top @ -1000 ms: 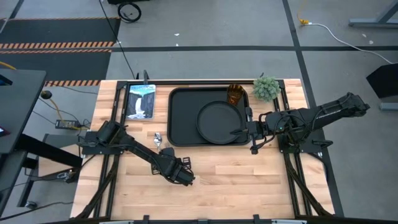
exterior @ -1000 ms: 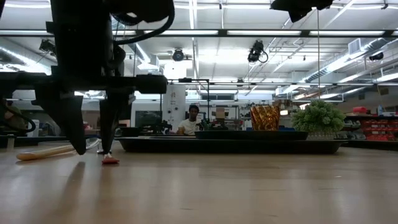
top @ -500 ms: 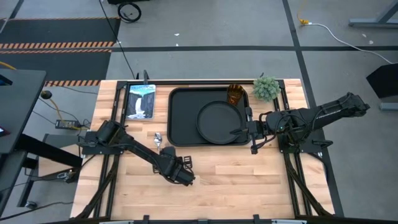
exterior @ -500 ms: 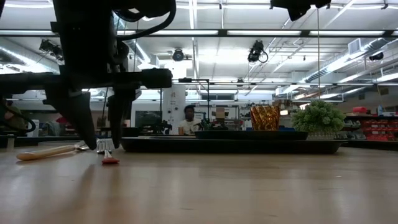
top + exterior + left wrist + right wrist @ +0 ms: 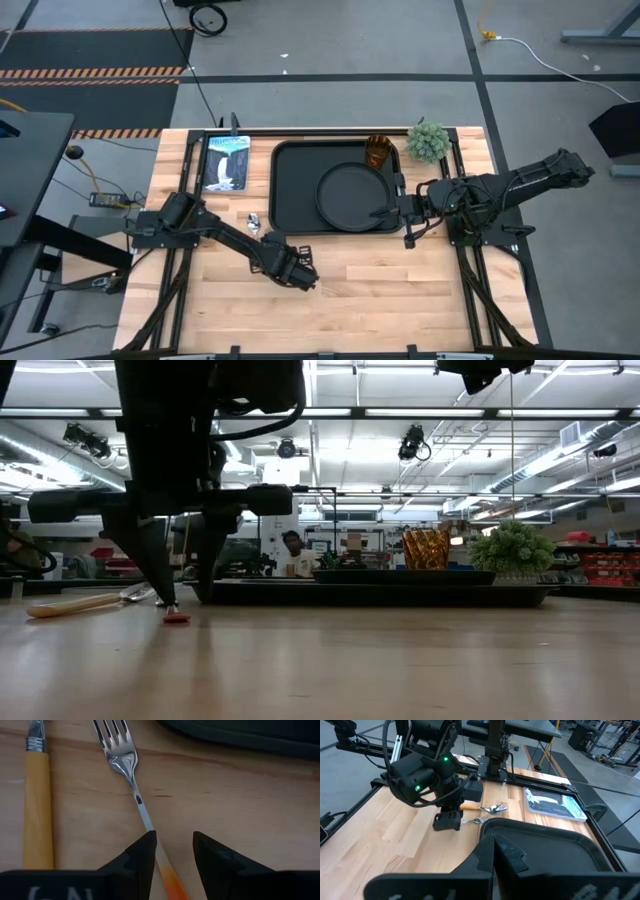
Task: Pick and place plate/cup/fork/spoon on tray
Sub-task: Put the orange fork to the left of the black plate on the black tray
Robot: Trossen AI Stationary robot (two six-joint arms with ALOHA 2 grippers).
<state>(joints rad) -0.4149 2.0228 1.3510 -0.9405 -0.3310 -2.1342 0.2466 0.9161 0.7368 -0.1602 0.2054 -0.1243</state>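
The fork lies flat on the wooden table, tines toward the tray, beside the spoon. Both also show in the right wrist view, fork and spoon. My left gripper is open and low over the table. Its fingers stand on either side of the fork's orange handle. The round black plate and the amber cup sit on the black tray. My right gripper is shut and waits over the tray's right edge.
A picture book lies at the table's far left. A small green plant stands at the far right by the tray's corner. Bare wood lies between the tray and the near edge. A person shows in the room beyond.
My left gripper has gone a little toward the table's right and far edges, along the fork's handle, staying low over the table. The fork and spoon have not moved.
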